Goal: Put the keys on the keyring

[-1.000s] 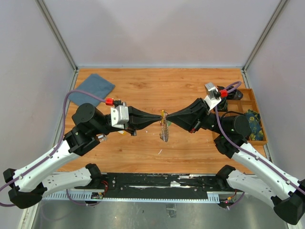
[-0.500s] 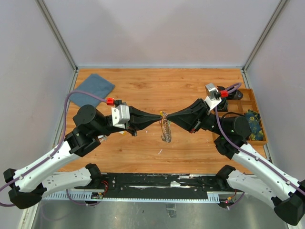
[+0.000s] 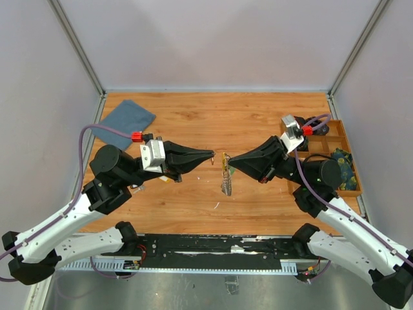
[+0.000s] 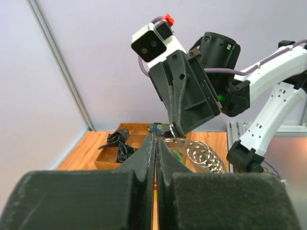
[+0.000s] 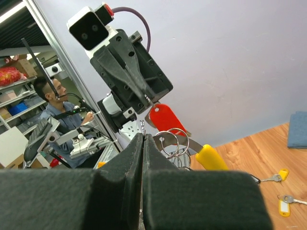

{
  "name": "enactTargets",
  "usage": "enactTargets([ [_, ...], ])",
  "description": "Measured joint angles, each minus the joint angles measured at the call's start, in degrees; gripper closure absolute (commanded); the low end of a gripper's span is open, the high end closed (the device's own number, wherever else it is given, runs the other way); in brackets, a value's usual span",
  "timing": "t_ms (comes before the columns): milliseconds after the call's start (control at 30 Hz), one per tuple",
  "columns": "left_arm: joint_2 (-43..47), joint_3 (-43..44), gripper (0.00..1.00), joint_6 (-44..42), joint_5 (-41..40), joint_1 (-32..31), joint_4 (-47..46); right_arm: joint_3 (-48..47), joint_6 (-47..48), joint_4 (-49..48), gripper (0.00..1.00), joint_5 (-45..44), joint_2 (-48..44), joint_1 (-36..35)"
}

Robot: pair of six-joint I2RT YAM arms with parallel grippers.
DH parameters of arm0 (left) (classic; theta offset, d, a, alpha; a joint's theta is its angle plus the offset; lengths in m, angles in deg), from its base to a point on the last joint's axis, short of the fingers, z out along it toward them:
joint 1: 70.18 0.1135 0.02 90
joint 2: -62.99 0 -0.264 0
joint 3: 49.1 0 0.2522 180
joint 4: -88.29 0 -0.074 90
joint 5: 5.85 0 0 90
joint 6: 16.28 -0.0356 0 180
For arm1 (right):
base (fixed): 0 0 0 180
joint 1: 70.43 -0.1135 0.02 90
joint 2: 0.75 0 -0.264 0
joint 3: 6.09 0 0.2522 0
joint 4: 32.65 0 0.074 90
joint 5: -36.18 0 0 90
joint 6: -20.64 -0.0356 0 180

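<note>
Your left fingers [image 3: 193,155] are clenched on a red-tagged key [image 5: 164,118], its tip aimed right. The keyring [image 3: 224,175] is just right of that tip, with a small gap and no contact. It hangs from your right fingers [image 3: 248,161], pinched tight on its top, with the fringe dangling above the table [image 3: 271,123]. The key's long axis runs roughly along the line between the arms, so the left arm looks nearest for threading. Blue cloth [image 3: 122,120] far left, tray [image 3: 335,121] far right, both well apart from the work.

Robotics lab: panel-walled test cell [image 3: 213,45] around a wooden table [image 3: 193,123], seated operator [image 5: 53,103] beside stocked shelves [image 5: 12,91].
</note>
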Motion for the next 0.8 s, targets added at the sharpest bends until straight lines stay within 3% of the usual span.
enactTargets([
  [500,0.15,-0.52,1.0,1.44,-0.37,0.02,-0.22,-0.26,10.25,7.37,0.99,1.88,-3.5,0.0],
  [800,-1.97,-1.27,0.99,4.94,-5.79,0.0,5.97,-6.45,24.55,25.38,0.99,1.64,-6.23,0.0],
])
